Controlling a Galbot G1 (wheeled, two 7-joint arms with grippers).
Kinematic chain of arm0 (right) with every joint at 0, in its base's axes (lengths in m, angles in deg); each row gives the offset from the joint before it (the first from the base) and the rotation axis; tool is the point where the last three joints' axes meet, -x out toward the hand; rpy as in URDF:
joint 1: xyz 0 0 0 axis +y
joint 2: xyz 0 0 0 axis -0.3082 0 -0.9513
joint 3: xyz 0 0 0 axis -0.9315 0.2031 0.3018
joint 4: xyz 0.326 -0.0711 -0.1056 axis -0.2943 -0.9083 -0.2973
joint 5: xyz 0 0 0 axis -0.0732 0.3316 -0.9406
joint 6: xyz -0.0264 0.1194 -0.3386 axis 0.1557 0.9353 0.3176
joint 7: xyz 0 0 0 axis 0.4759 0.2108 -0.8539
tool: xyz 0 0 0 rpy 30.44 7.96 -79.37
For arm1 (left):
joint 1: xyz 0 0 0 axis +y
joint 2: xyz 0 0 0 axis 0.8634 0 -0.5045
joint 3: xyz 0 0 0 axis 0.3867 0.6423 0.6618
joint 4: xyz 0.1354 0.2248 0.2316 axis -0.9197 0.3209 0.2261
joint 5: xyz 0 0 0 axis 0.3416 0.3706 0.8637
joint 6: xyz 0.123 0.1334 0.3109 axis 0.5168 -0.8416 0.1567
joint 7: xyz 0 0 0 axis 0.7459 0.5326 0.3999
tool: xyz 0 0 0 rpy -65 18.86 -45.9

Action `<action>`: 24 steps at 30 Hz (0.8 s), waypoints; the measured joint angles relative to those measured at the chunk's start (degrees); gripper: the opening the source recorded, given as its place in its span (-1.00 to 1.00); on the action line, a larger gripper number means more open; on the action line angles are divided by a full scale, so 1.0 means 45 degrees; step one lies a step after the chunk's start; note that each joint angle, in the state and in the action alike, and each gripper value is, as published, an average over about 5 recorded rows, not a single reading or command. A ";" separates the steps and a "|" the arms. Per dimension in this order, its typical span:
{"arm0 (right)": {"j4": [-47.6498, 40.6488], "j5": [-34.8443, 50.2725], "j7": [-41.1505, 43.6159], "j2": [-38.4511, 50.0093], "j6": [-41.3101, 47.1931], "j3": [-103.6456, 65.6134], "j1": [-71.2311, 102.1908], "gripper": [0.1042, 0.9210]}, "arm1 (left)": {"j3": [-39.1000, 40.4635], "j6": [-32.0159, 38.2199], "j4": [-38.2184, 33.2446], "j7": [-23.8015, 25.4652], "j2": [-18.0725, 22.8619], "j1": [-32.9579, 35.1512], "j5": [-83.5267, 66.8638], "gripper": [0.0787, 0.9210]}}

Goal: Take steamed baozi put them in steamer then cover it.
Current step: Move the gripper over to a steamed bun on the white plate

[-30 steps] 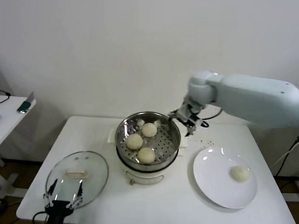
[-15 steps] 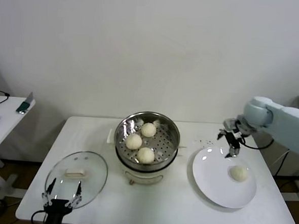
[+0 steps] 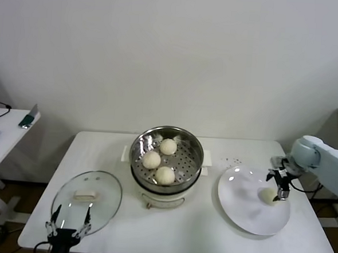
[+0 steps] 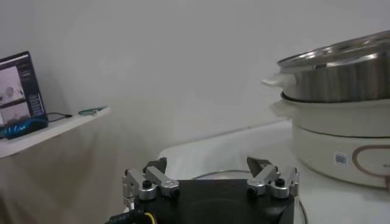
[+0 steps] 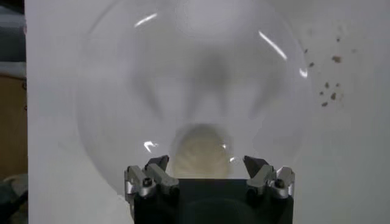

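Hovering over the flat white round plate [image 3: 250, 209] at the right side of the white tabletop [image 3: 179, 233], the right gripper [image 3: 278, 187] has its jaws spread wide apart and empty. The last small round cream-white steamed bun [image 3: 268, 195] lies on that plate just beside and below the jaws; in the right wrist view the same bun [image 5: 201, 152] sits straight ahead, centred between the two fingertips [image 5: 157, 164]. Being round, it offers no long axis to line up with, so the coming move seems to call only for a straight descent. Three more cream-white buns [image 3: 159, 159] already rest in the round shiny stainless-steel steamer basket [image 3: 197, 154], which stands mid-table on its white pot base, well apart from the plate. The right arm is plainly the nearer one. The left gripper [image 3: 68, 223] waits at the near edge of the round clear glass lid [image 3: 107, 206], jaws likewise apart, holding nothing.
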 measured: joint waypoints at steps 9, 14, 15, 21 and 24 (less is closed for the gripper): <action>-0.0948 -0.0747 0.0088 -0.0539 -0.0225 -0.0694 0.0851 0.76 | -0.0040 0.0067 0.0082 0.0000 0.0111 0.0053 0.0032 0.77; -0.1297 -0.1024 0.0091 -0.0783 -0.0355 -0.0921 0.1071 0.76 | -0.0041 0.0079 0.0096 0.0011 0.0119 0.0062 0.0026 0.77; -0.1356 -0.1058 0.0091 -0.0824 -0.0383 -0.0962 0.1101 0.76 | -0.0040 0.0078 0.0096 0.0015 0.0120 0.0065 0.0022 0.77; -0.1545 -0.1185 0.0124 -0.0988 -0.0473 -0.1115 0.1228 0.68 | -0.0036 0.0083 0.0099 0.0023 0.0129 0.0088 0.0016 0.77; -0.1556 -0.1235 0.0169 -0.0994 -0.0490 -0.1151 0.1251 0.57 | -0.0042 0.0097 0.0103 0.0024 0.0131 0.0100 0.0014 0.77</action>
